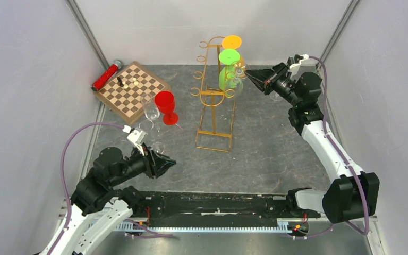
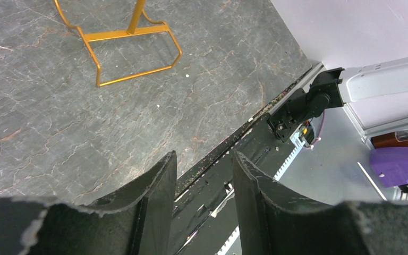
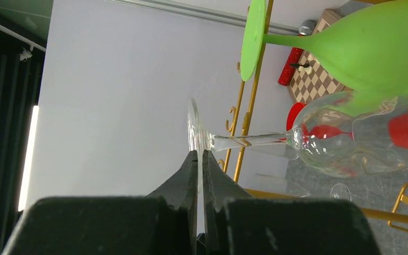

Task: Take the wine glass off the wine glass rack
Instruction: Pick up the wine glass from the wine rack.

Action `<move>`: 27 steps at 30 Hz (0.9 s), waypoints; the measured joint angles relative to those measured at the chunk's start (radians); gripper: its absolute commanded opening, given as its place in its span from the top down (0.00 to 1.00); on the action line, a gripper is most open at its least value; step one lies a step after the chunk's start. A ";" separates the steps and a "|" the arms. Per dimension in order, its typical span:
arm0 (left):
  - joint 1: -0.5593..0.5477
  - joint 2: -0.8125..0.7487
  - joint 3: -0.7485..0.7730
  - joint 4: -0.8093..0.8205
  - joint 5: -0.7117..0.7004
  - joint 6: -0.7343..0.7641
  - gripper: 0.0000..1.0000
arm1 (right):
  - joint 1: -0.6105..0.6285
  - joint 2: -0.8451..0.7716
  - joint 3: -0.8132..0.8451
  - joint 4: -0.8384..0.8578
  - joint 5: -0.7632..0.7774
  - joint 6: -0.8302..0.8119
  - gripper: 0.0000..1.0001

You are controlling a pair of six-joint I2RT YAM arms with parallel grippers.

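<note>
The gold wire wine glass rack (image 1: 215,101) stands mid-table. A green glass (image 1: 227,69) and an orange-footed glass (image 1: 231,41) hang on its right side. A clear wine glass (image 1: 237,81) hangs below them. In the right wrist view its stem still lies in a gold hook of the rack (image 3: 252,106), with the bowl (image 3: 345,138) under the green glass (image 3: 372,45). My right gripper (image 3: 200,154) is shut on the thin edge of its foot (image 3: 193,127); it also shows in the top view (image 1: 248,74). My left gripper (image 1: 171,163) is open and empty, well above the table at the front left (image 2: 204,159).
A red glass (image 1: 166,103) and a clear glass (image 1: 150,109) stand on the table left of the rack. A chessboard (image 1: 133,89) and a red cylinder (image 1: 106,75) lie at the back left. The rack's rectangular base (image 2: 133,53) shows in the left wrist view. White walls enclose the table.
</note>
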 measured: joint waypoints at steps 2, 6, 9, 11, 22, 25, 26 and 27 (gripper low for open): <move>0.000 0.002 0.000 0.000 0.000 0.000 0.50 | -0.002 -0.010 -0.005 0.002 -0.001 0.003 1.00; 0.000 0.005 0.000 0.000 0.000 0.000 0.50 | -0.002 -0.023 -0.006 0.007 -0.006 0.005 1.00; 0.000 0.006 0.000 0.000 0.000 0.000 0.49 | -0.003 -0.036 -0.006 0.006 -0.016 0.003 1.00; 0.000 0.006 0.000 0.000 0.000 0.000 0.48 | -0.004 -0.050 -0.006 0.003 -0.020 -0.003 1.00; 0.000 0.009 0.000 -0.001 -0.021 -0.011 0.40 | -0.007 -0.240 -0.110 -0.078 -0.052 -0.129 1.00; 0.000 0.027 0.001 -0.001 -0.021 -0.023 0.37 | -0.007 -0.287 -0.156 -0.101 -0.073 -0.167 1.00; 0.000 0.035 0.001 -0.001 -0.020 -0.028 0.35 | -0.007 -0.303 -0.171 -0.108 -0.079 -0.178 1.00; 0.000 0.045 0.001 -0.001 -0.018 -0.035 0.32 | -0.006 -0.320 -0.185 -0.119 -0.086 -0.193 1.00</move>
